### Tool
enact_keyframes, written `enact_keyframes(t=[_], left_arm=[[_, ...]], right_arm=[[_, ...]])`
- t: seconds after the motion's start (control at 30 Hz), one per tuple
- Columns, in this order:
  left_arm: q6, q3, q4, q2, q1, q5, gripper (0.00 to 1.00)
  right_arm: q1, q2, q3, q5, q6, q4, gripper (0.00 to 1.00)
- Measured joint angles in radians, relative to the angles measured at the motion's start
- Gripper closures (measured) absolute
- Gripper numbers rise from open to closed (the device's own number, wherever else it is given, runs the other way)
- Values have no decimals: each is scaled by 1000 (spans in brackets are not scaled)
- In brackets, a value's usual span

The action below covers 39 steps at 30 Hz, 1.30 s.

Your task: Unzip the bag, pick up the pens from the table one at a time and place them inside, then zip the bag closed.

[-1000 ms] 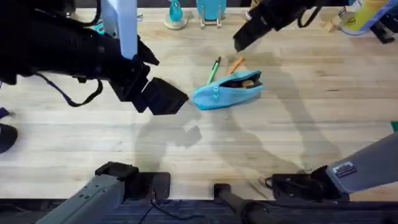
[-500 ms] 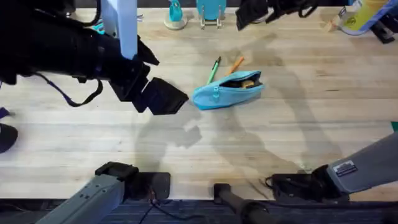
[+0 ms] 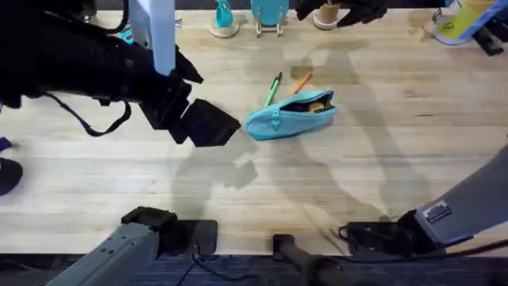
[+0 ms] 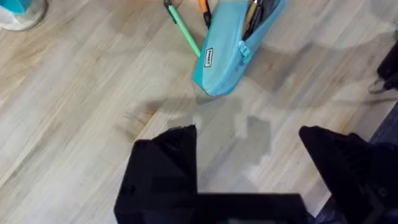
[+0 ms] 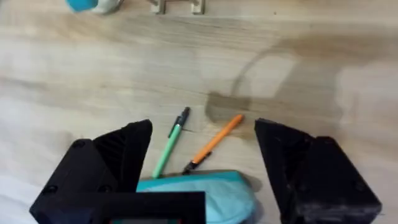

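The light blue bag [image 3: 290,116] lies mid-table with its zipper open and dark and brown contents showing. Just behind it on the table [image 3: 381,159] lie the green pen [image 3: 273,89] and the orange pen [image 3: 301,83], side by side and angled. My left gripper [image 3: 208,123] hovers to the bag's left, open and empty; its wrist view shows the bag [image 4: 239,43] and green pen [image 4: 183,31] ahead of its fingers [image 4: 165,168]. My right gripper [image 3: 333,9] is raised over the far edge, open and empty; its view looks down on the green pen [image 5: 169,143], orange pen [image 5: 214,143] and bag [image 5: 199,193].
Along the back edge stand a teal item on a white base [image 3: 224,20], a blue stand [image 3: 270,14] and a yellow container [image 3: 460,20] at the far right. Bare wood lies in front of and to the right of the bag.
My right gripper has pulled back from just above the pens toward the table's far edge. The left arm, bag and pens have not moved.
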Motion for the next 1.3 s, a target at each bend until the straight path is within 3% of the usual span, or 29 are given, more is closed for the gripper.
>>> enact_keyframes(t=[0.3, 0.5, 0.73, 1.3], left_arm=[[0, 0, 0, 0, 0, 0, 6], [0, 0, 0, 0, 0, 0, 6], [0, 0, 0, 0, 0, 0, 6], [0, 0, 0, 0, 0, 0, 6]], right_arm=[[17, 82, 0, 5, 296, 1, 5], [19, 83, 0, 5, 398, -35, 5], [30, 93, 0, 32, 447, -78, 5], [67, 254, 2, 87, 454, -46, 9]])
